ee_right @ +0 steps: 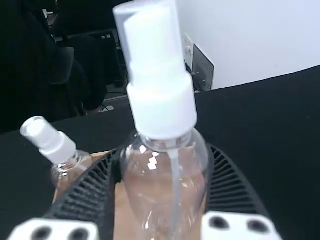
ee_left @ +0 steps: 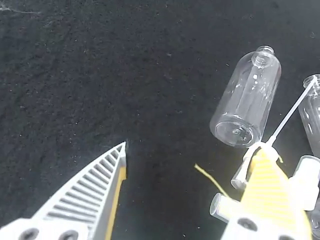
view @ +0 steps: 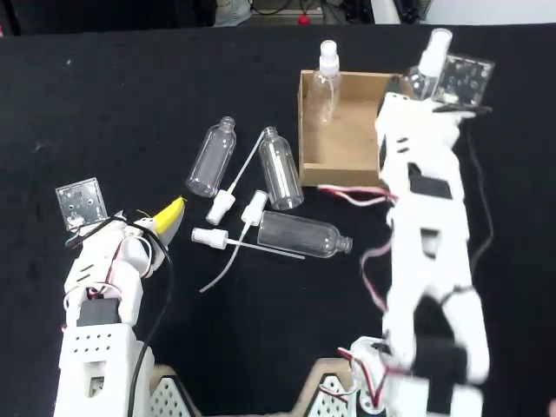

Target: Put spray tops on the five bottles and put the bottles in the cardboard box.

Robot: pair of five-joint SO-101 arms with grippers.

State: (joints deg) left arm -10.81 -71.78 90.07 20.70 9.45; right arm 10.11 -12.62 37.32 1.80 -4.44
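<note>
Your right gripper (ee_right: 162,172) is clamped on the body of a capped bottle (ee_right: 165,200). Its two black fingers press the clear wall just under the shoulder, and the white spray top (ee_right: 155,75) stands above them. In the high view you hold this bottle at the upper right of the frame, over the right wall of the cardboard box (view: 347,174).

I judge the bottle to be very light, of thin and smooth plastic. It can give under pressure and it can slip, so a hold on the wide body, not on the top, seems the safe one.

The box contains one finished bottle (view: 327,87) near its upper left corner; I cannot tell if it stands or leans. I judge there is room beside it for yours.

Three open bottles (view: 211,156) lie on their sides on the black table (view: 104,87) in the middle of the frame, well apart from the held one. Three loose spray tops (view: 221,207) lie between them. Their thin tubes probably bend easily, so you should take each top at its white collar.

Your left gripper (ee_left: 192,150) waits at the lower left, with its fingers apart and nothing between them, near the closest loose top.
</note>
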